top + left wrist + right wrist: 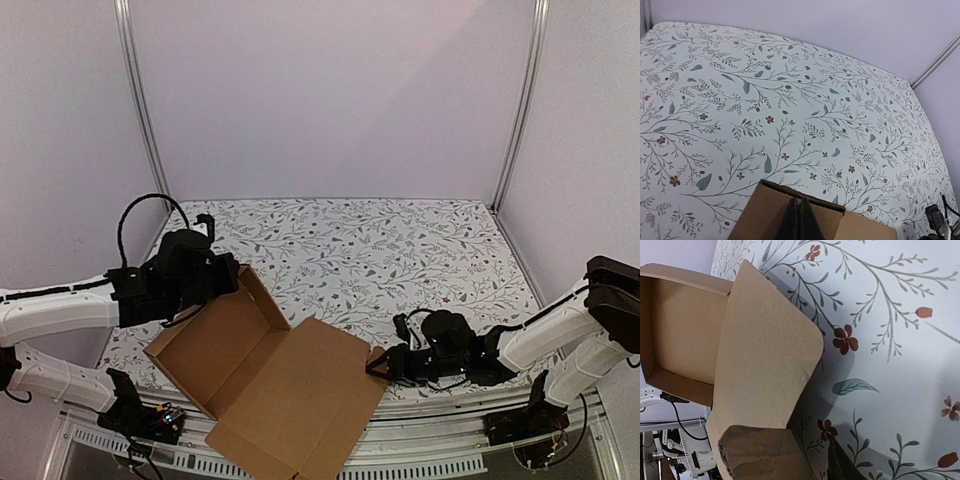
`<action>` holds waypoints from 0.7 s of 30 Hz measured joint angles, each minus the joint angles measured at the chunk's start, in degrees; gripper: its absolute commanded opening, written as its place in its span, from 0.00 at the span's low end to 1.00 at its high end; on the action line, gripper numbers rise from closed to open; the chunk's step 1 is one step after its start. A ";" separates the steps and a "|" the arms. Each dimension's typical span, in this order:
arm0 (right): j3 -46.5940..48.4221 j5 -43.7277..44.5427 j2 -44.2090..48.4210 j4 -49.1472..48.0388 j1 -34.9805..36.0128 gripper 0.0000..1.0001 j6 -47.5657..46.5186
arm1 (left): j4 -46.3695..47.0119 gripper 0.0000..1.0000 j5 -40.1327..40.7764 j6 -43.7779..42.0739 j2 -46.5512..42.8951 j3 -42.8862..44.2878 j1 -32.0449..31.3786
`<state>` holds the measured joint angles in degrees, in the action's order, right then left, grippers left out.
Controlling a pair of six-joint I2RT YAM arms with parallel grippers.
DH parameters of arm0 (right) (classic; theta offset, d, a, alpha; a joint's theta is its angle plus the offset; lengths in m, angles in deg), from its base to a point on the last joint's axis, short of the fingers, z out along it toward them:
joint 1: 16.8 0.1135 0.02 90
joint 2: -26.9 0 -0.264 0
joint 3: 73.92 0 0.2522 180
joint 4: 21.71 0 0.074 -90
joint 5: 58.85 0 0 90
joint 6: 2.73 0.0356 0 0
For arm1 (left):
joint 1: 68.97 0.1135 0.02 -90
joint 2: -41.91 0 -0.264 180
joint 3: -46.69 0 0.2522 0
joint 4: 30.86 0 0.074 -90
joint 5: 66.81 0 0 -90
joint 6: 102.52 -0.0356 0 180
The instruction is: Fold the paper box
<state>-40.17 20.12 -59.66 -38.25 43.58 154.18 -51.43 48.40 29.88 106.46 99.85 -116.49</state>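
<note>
Paper box [275, 385] is open with its tray tilted up off the table [400, 250], left gripper [226, 281] and right gripper [378, 365] at opposite edges

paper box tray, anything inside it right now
Only bare cardboard shows inside the paper box tray: no object lies on its floor in the top or right wrist view. The far corner beneath the left gripper is covered, so that spot cannot be checked.
</note>
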 measured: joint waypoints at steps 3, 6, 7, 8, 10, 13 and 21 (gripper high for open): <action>-0.09 -0.11 0.00 -1.66 0.13 0.16 0.09 | -0.48 0.00 0.39 0.57 -1.03 -1.20 0.09; -0.17 -0.07 0.24 -2.43 0.37 0.02 -0.24 | -1.03 0.00 0.74 0.94 -2.14 -2.05 0.15; -0.26 -0.07 0.50 -2.54 0.37 0.00 -0.35 | -1.33 0.00 0.72 1.01 -2.73 -2.43 0.17; -0.35 -0.04 0.96 -2.60 0.39 0.00 -0.52 | -1.46 0.00 0.70 1.01 -2.97 -2.60 0.20; -0.48 -0.02 2.27 -2.56 0.44 0.00 -0.85 | -1.70 0.00 0.50 0.96 -3.87 -3.13 0.20; -0.22 0.13 5.20 -0.52 0.44 0.00 -1.95 | -2.32 0.00 0.00 0.90 -4.94 -3.45 0.20; 11.93 2.67 18.01 25.00 0.63 0.00 -13.53 | -8.17 0.09 -1.01 -1.33 -9.14 -3.37 0.20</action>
<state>-28.24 22.78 -41.65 -13.25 44.22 140.65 -59.60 47.39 28.54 97.33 96.49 -116.30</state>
